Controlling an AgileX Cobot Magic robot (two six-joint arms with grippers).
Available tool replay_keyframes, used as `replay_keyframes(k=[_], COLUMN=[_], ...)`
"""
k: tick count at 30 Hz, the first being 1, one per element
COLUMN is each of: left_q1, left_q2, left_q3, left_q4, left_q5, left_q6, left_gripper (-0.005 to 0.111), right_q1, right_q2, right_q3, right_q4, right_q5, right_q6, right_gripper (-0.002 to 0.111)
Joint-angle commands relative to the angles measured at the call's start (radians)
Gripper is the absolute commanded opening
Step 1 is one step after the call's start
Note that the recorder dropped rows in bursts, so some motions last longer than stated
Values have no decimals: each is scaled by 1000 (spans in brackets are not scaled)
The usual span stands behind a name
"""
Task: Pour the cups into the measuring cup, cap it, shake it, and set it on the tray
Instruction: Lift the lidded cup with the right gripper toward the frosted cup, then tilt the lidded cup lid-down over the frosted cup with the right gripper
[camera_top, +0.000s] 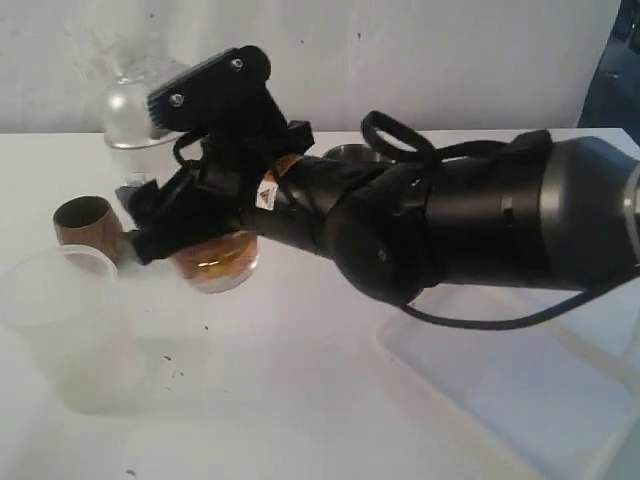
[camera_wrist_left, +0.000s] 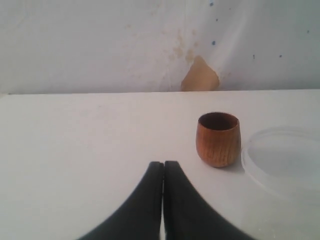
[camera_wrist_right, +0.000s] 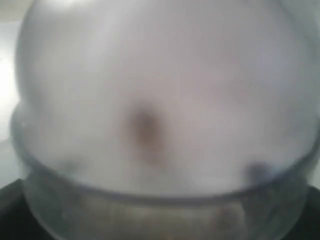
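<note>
The measuring cup (camera_top: 238, 258) holds brown contents (camera_top: 210, 270) — wooden cup (camera_wrist_left: 218, 139) upright.

Count, exterior and wrist views. Cups: three in all, made up of one small brown wooden cup (camera_top: 85, 220), one frosted translucent cup (camera_top: 70, 320) and one clear measuring cup (camera_top: 215, 265) with amber-brown contents. Trays: one, the white tray (camera_top: 500, 395). Other clear vessels: one, a clear vessel (camera_top: 135, 110) at the back. Dark round rim (camera_top: 348, 153) behind the arm (camera_top: 480, 225): one, kind not determinable. Arms in the exterior view: one. Claws: two, the left claw (camera_wrist_left: 163, 165) and the right claw (camera_top: 160, 230). Surface (camera_top: 300, 410): one, white.
</note>
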Motion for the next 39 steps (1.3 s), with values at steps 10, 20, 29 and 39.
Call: replay_keyframes(k=[10,20,29,39], left_q1=[0,0,0,0], left_q2=[-5,-5,-5,-5], left_q3=[5,5,5,5], left_q4=[-6,-6,-6,-6], left_q5=[-8,-8,-8,-8], left_q6=[-3,-3,-3,-3], left_gripper=[1,1,1,1], right_q1=[-60,-82,-82,-82], right_q2=[13,143,219,267], right_q3=[-22,-26,-187,-360], right_q4=[57,-337,-335,-335], right_q5=[-99,-46,8,158], right_q6=[122,-210,-397,-586], right_gripper=[0,0,0,0])
